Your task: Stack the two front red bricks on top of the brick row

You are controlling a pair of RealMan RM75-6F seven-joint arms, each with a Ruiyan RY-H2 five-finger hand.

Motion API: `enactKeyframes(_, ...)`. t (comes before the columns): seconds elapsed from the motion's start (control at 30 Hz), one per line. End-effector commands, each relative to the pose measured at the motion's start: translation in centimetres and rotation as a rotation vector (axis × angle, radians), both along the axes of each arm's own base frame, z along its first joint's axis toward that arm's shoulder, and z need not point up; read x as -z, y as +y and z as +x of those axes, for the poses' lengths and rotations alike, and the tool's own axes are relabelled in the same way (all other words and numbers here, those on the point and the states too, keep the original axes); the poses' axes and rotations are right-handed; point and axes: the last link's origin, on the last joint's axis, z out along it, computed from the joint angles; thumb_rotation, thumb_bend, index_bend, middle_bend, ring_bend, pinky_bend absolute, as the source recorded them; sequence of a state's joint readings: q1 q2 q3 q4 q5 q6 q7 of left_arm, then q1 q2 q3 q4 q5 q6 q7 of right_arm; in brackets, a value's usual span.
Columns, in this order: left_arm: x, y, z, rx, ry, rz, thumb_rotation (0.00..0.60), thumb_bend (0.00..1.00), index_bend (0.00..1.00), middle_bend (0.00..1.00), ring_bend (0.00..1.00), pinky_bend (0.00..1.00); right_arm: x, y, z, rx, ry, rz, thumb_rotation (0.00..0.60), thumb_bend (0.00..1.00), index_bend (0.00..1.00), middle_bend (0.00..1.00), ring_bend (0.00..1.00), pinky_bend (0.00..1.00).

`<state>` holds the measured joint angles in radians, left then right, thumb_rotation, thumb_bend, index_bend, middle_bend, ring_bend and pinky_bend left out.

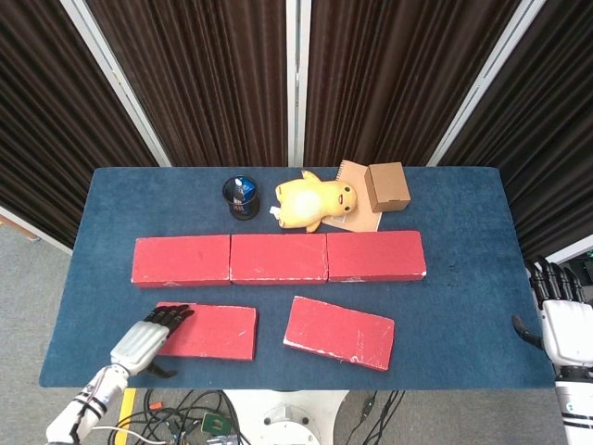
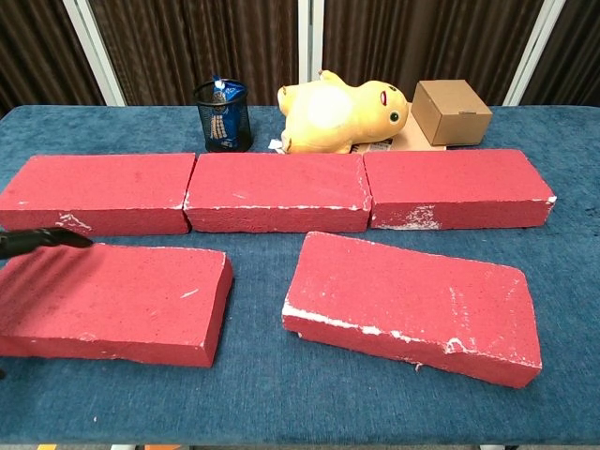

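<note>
Three red bricks form a row (image 1: 278, 258) across the table's middle, also seen as the row (image 2: 277, 191) in the chest view. In front lie two loose red bricks: the left front brick (image 1: 211, 331) (image 2: 122, 300) and the right front brick (image 1: 339, 332) (image 2: 412, 305), which sits slightly skewed. My left hand (image 1: 148, 340) hovers open over the left end of the left front brick, fingers stretched forward; its dark fingertips (image 2: 42, 238) enter the chest view at the left edge. My right hand (image 1: 563, 326) hangs open off the table's right edge, holding nothing.
Behind the row stand a black mesh pen cup (image 1: 242, 197), a yellow plush toy (image 1: 315, 201), and a small cardboard box (image 1: 387, 185) on a brown notebook. The blue table cloth (image 1: 463, 297) ends close in front of the loose bricks.
</note>
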<state>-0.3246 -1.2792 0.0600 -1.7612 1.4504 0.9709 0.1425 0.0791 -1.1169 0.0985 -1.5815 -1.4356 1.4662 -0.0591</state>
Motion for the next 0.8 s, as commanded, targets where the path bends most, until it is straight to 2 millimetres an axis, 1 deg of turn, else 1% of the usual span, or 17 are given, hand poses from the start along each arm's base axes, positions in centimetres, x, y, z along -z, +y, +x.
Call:
enactKeyframes(0.03, 0.8, 0.6, 0.8, 0.022, 0.003, 0.008, 0.600, 0.01, 0.02, 0.00, 0.00, 0.00, -0.1, 0.0, -0.2, 0.004, -0.002, -0.004, 0.600, 0.19, 0.00, 0.00, 0.00, 0.00)
enactKeyframes(0.27, 1.4, 1.4, 1.9, 0.049, 0.010, 0.033, 0.600, 0.01, 0.02, 0.00, 0.00, 0.00, 0.0, 0.1, -0.9, 0.020, -0.008, -0.001, 0.600, 0.19, 0.00, 0.00, 0.00, 0.00)
enactKeyframes(0.5, 2.8, 2.4, 3.0, 0.068, 0.046, -0.014, 0.600, 0.01, 0.00, 0.00, 0.00, 0.00, -0.2, 0.1, -1.3, 0.028, -0.012, -0.005, 0.600, 0.19, 0.00, 0.00, 0.00, 0.00)
enactKeyframes(0.63, 3.3, 3.1, 3.3, 0.054, 0.065, -0.024, 0.600, 0.01, 0.00, 0.00, 0.00, 0.00, -0.3, 0.1, -1.6, 0.036, -0.015, -0.007, 0.600, 0.19, 0.00, 0.00, 0.00, 0.00)
enactKeyframes(0.8, 3.4, 3.9, 3.5, 0.038, 0.081, -0.020, 0.600, 0.01, 0.00, 0.00, 0.00, 0.00, -0.8, 0.1, -1.8, 0.043, -0.019, -0.022, 0.600, 0.19, 0.00, 0.00, 0.00, 0.00)
